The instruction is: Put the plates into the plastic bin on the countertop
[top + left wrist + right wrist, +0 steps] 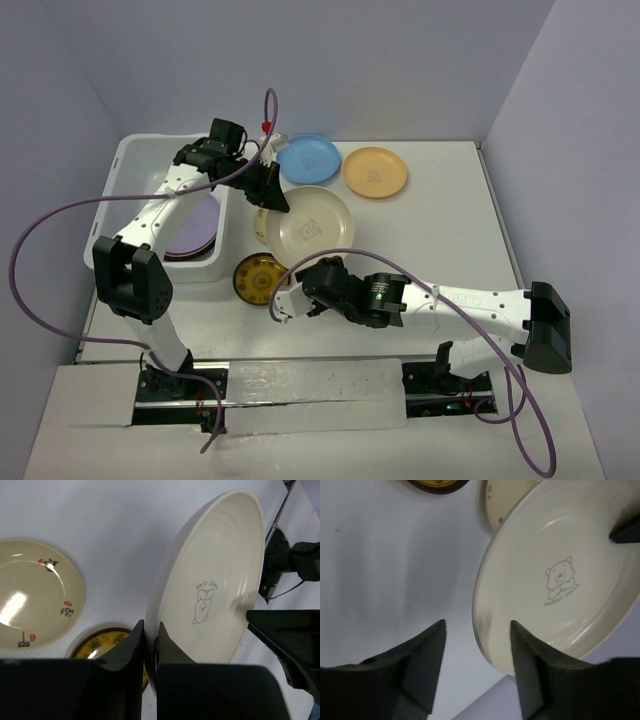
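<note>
Top view: the large round cream plate with a bear print [312, 222] is just right of the white rectangular plastic bin [135, 160], which holds a lavender plate [198, 222].
Left wrist: the left gripper [150, 635] pinches the cream plate's rim, tilting it above the white countertop [100, 520].
Right wrist: the right gripper [476, 624] is spread wide beside the plate's edge, gripping nothing.

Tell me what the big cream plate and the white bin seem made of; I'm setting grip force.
The cream plate looks like glazed ceramic: a smooth, glossy face with faint concentric rings and a printed bear mark. Melamine cannot be ruled out. The bin looks like moulded plastic: plain white, with rounded corners and smooth raised walls.
</note>
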`<action>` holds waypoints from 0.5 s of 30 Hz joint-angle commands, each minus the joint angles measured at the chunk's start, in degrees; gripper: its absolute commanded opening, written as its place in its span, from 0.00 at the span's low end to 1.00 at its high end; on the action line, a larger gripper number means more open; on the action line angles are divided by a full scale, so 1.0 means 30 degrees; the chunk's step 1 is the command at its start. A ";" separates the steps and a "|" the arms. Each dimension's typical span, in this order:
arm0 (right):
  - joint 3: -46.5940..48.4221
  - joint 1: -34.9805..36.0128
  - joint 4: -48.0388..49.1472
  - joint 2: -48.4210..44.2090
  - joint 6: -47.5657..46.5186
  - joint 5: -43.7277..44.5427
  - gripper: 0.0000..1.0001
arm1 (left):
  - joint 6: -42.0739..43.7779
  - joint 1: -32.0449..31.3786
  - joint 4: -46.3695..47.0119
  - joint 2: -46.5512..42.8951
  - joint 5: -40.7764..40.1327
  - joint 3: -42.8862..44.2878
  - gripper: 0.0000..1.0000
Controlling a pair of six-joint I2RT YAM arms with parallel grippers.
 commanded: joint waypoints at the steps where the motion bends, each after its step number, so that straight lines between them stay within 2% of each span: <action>1: -0.0209 -0.0179 0.1657 -0.0717 0.0550 0.0853 0.89 | -0.0428 0.1515 0.0511 -0.0645 0.0738 0.0453 0.00; 2: -0.0115 -0.0454 0.1684 -0.0759 0.0789 0.0776 0.96 | -0.0409 0.1980 0.0352 -0.0727 0.0778 0.0693 0.00; 3: 0.0020 -0.0693 0.1695 -0.0822 0.1049 0.0704 1.00 | -0.0357 0.2501 0.0165 -0.0800 0.0820 0.0964 0.00; 5: 0.0197 -0.1257 0.1753 -0.0923 0.1360 0.0529 1.00 | -0.0181 0.3105 -0.0069 -0.0868 0.0880 0.1512 0.00; 8: 0.0840 -0.3102 0.1676 -0.1434 0.2582 -0.0353 1.00 | 0.0179 0.5522 -0.0837 -0.1046 0.0940 0.2860 0.00; 11: 0.1485 -0.4993 0.1232 -0.1699 0.3654 -0.1074 1.00 | 0.0768 0.7932 -0.1153 -0.1115 -0.0086 0.3893 0.00; 15: 0.1974 -0.7595 0.0694 -0.1787 0.4968 -0.2521 1.00 | 0.1748 1.0189 -0.1803 -0.0531 -0.0851 0.5911 0.00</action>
